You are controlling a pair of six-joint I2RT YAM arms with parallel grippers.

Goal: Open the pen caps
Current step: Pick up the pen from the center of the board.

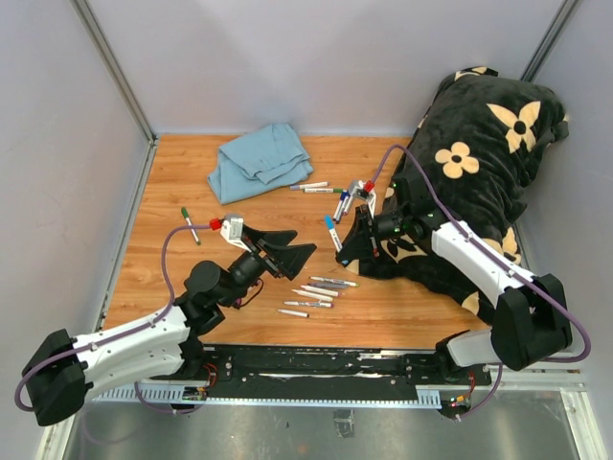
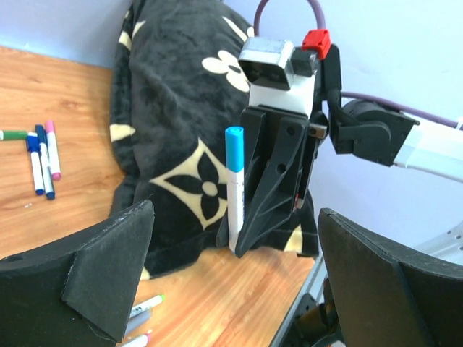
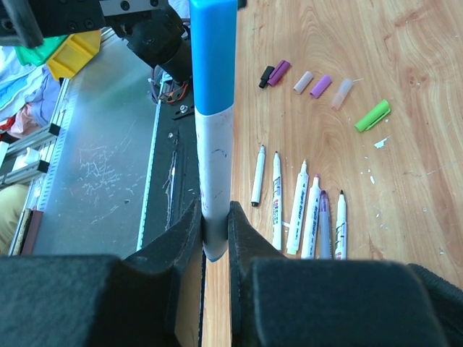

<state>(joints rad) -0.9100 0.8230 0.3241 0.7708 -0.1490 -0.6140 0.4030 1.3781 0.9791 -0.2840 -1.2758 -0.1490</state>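
The right arm reaches from the near right corner, over the black fleece blanket with cream flowers [image 1: 479, 134], toward the middle of the wooden table [image 1: 172, 182], with its elbow bent. The right gripper [image 3: 215, 230] is clamped on the white-grey barrel of a marker [image 3: 215, 173]. The bright blue plastic cap [image 3: 213, 54] sits on the free end of this marker, away from the fingers. The left arm stretches from the near left corner to the middle of the table, and its wrist faces the right gripper. The left gripper [image 1: 299, 243] has its two black fingers [image 2: 108, 267] spread wide apart and holds nothing; the blue cap is in front of it, not touching. Toward the near edge six uncapped markers [image 3: 300, 206] lie in a row, and near them lie loose caps [image 3: 320, 85] in purple, pale pink and green
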